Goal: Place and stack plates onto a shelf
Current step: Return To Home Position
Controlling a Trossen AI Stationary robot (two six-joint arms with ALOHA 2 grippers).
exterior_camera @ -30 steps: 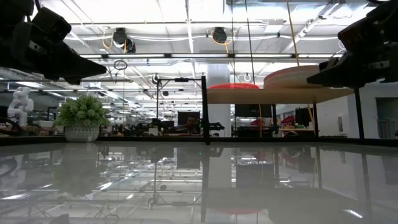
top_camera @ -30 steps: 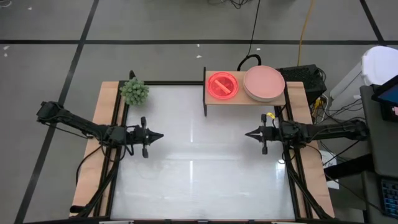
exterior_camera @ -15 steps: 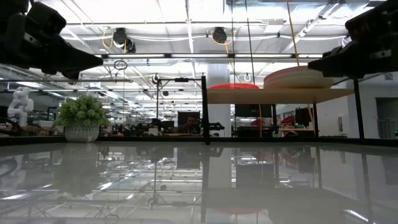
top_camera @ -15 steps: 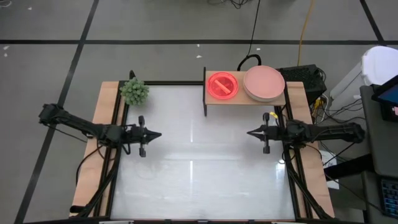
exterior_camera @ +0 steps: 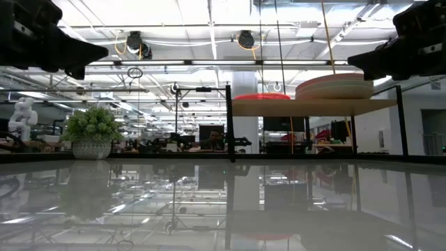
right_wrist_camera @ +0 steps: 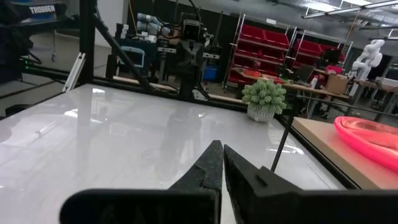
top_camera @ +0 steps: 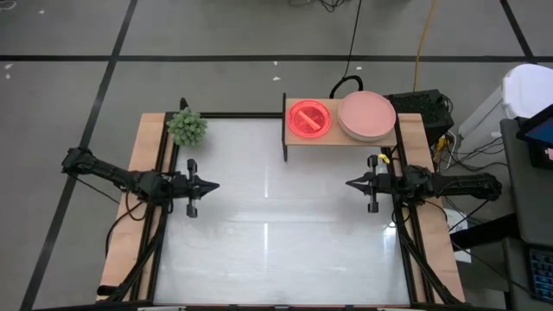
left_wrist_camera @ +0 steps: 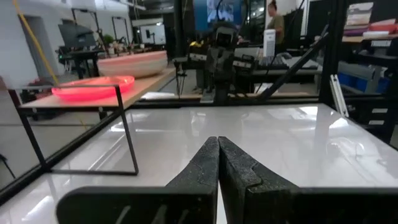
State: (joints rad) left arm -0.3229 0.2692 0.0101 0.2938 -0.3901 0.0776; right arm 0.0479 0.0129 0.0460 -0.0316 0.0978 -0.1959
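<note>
- Plates that are small, round, translucent and neon pink-orange [top_camera: 308, 118] are stacked on the left half of the small raised shelf with a light wood top and dark side supports [top_camera: 337, 139].
- A pile of larger matte round plates, topped by a salmon-pink one [top_camera: 366, 115], is set just beside them on the shelf's right half, with paler plates seen beneath it in the low view.
- How many plates lie in each pile cannot be told.
- The shelf is placed at the far edge of the big white tabletop [top_camera: 268, 233], right of the middle.
- The left gripper [top_camera: 214, 185] is held above the table's left side, well apart from the shelf; its fingers [left_wrist_camera: 205, 168] are pressed together with nothing between them.
- The right gripper [top_camera: 349, 183] is held above the right side, in front of the shelf and pointed toward the left one; its fingers [right_wrist_camera: 208, 168] are likewise closed on nothing.
- A small spiky green plant [top_camera: 187, 126] is seen at the far left corner.
</note>
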